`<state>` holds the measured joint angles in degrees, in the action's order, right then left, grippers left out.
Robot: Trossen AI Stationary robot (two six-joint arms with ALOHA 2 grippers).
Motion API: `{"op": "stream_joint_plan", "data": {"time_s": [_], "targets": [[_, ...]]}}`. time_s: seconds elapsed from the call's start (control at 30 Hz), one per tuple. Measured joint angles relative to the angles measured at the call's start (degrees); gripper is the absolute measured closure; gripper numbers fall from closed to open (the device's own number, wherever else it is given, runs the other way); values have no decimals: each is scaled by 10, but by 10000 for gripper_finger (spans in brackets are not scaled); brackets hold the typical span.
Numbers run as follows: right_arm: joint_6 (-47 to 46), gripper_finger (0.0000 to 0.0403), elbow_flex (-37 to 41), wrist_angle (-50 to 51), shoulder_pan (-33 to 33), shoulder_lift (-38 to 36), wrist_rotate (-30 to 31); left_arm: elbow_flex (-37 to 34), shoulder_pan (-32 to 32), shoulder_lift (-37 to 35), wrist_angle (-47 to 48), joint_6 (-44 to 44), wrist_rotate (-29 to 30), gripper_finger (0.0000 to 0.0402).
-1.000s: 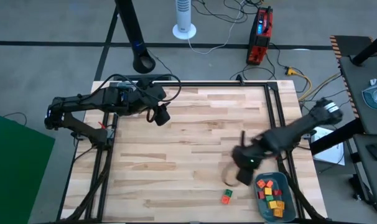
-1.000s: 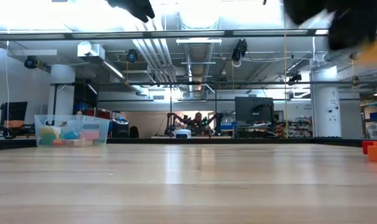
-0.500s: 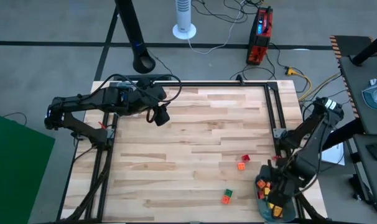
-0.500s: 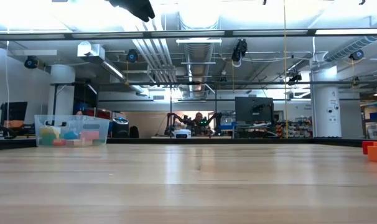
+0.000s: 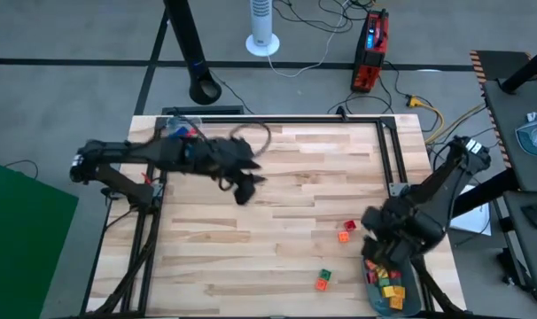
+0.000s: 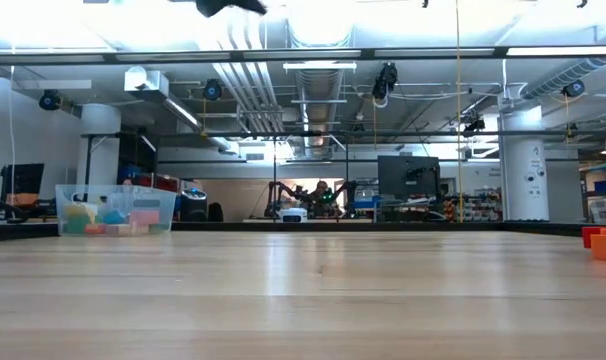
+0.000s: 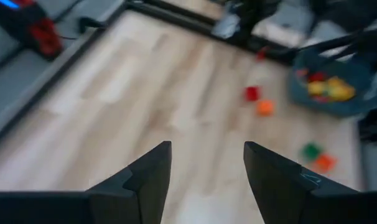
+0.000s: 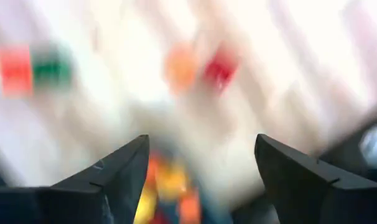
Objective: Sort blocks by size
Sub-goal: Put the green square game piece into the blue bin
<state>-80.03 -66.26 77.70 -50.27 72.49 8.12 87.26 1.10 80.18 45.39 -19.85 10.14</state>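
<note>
Blocks [image 5: 388,285] fill the tray [image 5: 414,299]; both end effectors, left [image 7: 207,163] and right [image 8: 201,163], gape empty.

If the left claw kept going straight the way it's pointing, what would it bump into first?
Probably nothing soon. The left claw is open and aimed across bare table. Farther along its line lie a red block and an orange block, though depth is hard to judge.

Grey floor [image 5: 73,35] around a pale wooden table [image 5: 268,177], green mat [image 5: 25,239] at one side. White tower fan [image 5: 262,25] and red box [image 5: 371,40] with trailing cables beyond the far edge. Across the table: open workshop hall, white columns [image 6: 528,170], exposed ceiling ducts [image 6: 238,85], bright strip lighting, dark monitor [image 6: 408,178], clear plastic box [image 6: 115,209] at the table's rim.
</note>
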Motion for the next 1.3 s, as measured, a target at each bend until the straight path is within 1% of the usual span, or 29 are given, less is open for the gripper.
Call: {"op": "stream_joint_plan", "data": {"time_s": [0.07,0.1,0.17,0.27,0.4,0.53,0.6,0.73,0.83,0.9,1.03,1.13,1.3], "targets": [[1,131,3,3,22,-9,84,0,25,22,-36,-44,-1,222],[1,139,5,1,35,-12,112,0,38,35,-60,-65,-1,228],[1,158,7,-15,55,-18,143,0,66,63,-106,-104,-1,239],[32,194,9,-62,68,-19,179,0,104,106,-153,-170,-1,248],[41,260,9,-108,68,-19,247,0,144,158,-153,-271,7,249],[42,343,9,-124,68,-19,266,0,176,207,-127,-349,5,249],[44,380,9,-132,68,-19,266,0,188,230,-119,-379,-19,249],[61,389,9,-175,66,-20,265,0,208,271,-132,-423,-57,249],[86,393,9,-202,67,-21,266,0,221,294,-175,-408,-66,249],[92,393,9,-204,67,-21,272,0,232,307,-208,-360,-66,249],[96,394,9,-205,67,-19,309,0,244,340,-274,-281,-68,249],[96,394,9,-206,67,-19,329,0,243,367,-354,-258,-64,249],[104,394,10,-206,67,-19,346,1,237,419,-511,-218,-24,249]]}}
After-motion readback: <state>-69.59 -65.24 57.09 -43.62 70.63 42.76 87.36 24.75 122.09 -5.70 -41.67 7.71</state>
